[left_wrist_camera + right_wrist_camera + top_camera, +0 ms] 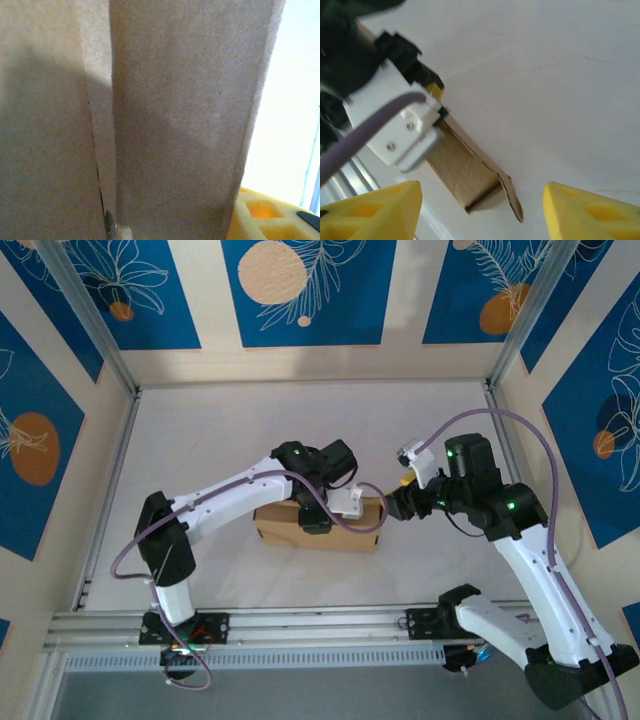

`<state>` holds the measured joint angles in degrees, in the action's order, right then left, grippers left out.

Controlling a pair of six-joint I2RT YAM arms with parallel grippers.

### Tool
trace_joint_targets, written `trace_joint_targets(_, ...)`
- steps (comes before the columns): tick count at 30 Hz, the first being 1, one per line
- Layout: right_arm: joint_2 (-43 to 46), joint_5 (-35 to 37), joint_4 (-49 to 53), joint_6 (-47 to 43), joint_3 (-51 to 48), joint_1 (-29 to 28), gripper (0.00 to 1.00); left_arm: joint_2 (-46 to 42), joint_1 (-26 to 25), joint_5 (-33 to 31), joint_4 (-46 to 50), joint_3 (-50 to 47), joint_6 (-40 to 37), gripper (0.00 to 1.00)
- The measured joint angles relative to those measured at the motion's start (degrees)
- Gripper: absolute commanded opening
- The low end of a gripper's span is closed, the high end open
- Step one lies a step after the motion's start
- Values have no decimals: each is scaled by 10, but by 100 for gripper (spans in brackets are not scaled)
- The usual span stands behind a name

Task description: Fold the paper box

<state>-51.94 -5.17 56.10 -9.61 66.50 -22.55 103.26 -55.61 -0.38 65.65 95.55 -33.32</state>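
White tabletop (300,430) boxed in by blue wall panels (300,290) with leaf doodles and orange dots. Brown paper box (280,528) standing opened up mid-table, right under the left claw (332,514). Up close from that wrist: plain cardboard crowding the lens, one yellow fingertip (255,220) poking out at the lower right. Can't tell whether pinching or just resting there. Right claw (484,206) spread wide, hovering just off the box's end, a loose flap (507,192) sitting ahead between its yellow fingers (380,210), touching neither.
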Motion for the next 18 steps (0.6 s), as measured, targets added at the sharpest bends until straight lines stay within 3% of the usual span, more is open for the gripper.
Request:
trace_joint_targets(3, -5, 31, 12, -49, -8, -10, 67, 0, 0, 0, 0, 0, 0, 48)
trace_joint_targets(13, -6, 26, 13, -120, -84, -8, 60, 0, 0, 0, 0, 0, 0, 48)
trace_joint_targets(18, -17, 16, 2, -127, -84, -6, 46, 0, 0, -1, -2, 0, 0, 48)
